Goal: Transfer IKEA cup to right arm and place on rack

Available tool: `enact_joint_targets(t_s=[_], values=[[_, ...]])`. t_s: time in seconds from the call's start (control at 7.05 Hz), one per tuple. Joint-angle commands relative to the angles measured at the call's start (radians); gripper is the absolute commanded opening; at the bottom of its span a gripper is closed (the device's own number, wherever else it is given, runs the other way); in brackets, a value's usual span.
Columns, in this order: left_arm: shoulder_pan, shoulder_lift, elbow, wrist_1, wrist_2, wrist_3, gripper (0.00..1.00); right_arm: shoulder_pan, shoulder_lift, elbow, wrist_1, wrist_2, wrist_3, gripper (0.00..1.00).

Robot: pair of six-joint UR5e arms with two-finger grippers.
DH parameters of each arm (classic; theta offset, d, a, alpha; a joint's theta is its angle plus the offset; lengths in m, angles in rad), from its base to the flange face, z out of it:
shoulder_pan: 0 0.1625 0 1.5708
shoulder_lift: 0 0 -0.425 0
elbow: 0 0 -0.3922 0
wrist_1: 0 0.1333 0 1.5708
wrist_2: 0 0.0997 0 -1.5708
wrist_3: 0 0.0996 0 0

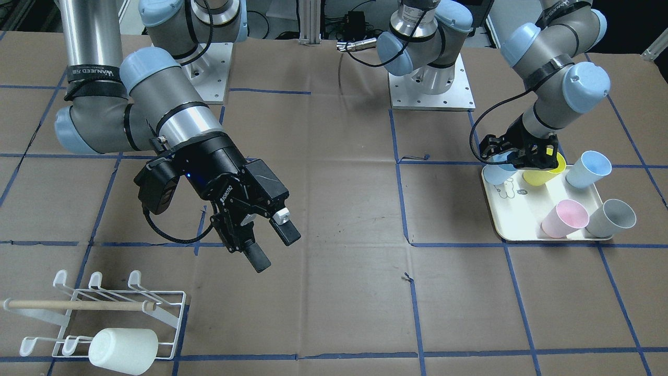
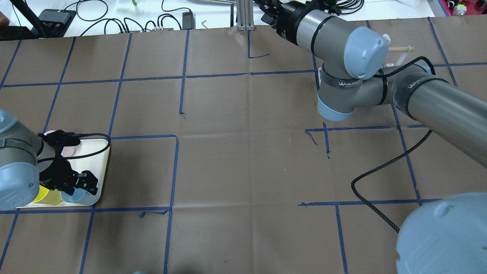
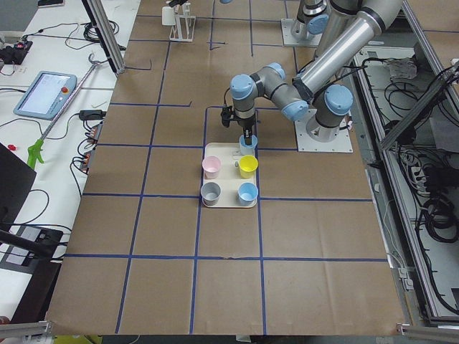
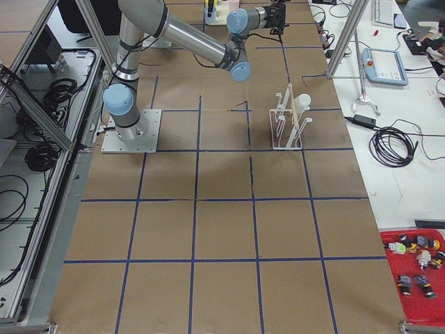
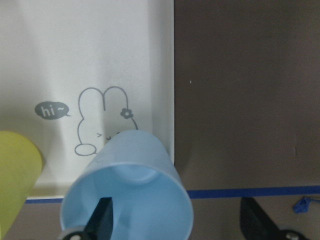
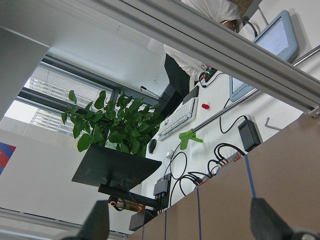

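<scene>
left gripper (image 1: 523, 156) is low over the tray (image 1: 527, 222) corner. wrist view: one finger inside the light-blue cup (image 5: 131, 200), the other outside, gap to the wall, not clamped. cup is hard by the tray rim, yellow cup (image 1: 543, 176) just beside. right gripper (image 1: 274, 248) mid-air, spread wide, empty, bare table below. overhead mostly hides the rack (image 1: 78, 305); front view shows it whole, holding a white cup (image 1: 122, 351).

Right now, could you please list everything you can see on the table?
table: 1, brown, blue tape grid
tray: 1, cream, left arm's end
light blue cups: 2, on the tray
yellow cup, pink cup, grey cup: 1 each, on the tray
rack: 1, white wire, right arm's end
white cup: 1, on the rack
left gripper: 1, black, open astride a light blue cup's rim
right gripper: 1, black, open, empty
</scene>
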Motion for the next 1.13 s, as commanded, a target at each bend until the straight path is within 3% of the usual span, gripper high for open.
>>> enact_joint_targets(t_s=[0.0,0.57,0.71,0.99], values=[[0.000,0.004,0.001,-0.005,0.002,-0.003,0.00,0.000,0.000,0.000,0.000,-0.002,0.053,1.00],[-0.006,0.045,0.044,-0.009,0.000,-0.013,0.00,0.000,0.002,0.000,-0.001,0.001,0.053,1.00],[-0.011,0.060,0.133,-0.125,-0.004,-0.028,0.00,0.000,0.002,-0.001,-0.001,0.001,0.053,1.00],[-0.061,0.050,0.409,-0.410,-0.008,-0.046,0.00,0.000,0.003,0.000,-0.001,0.000,0.053,1.00]])
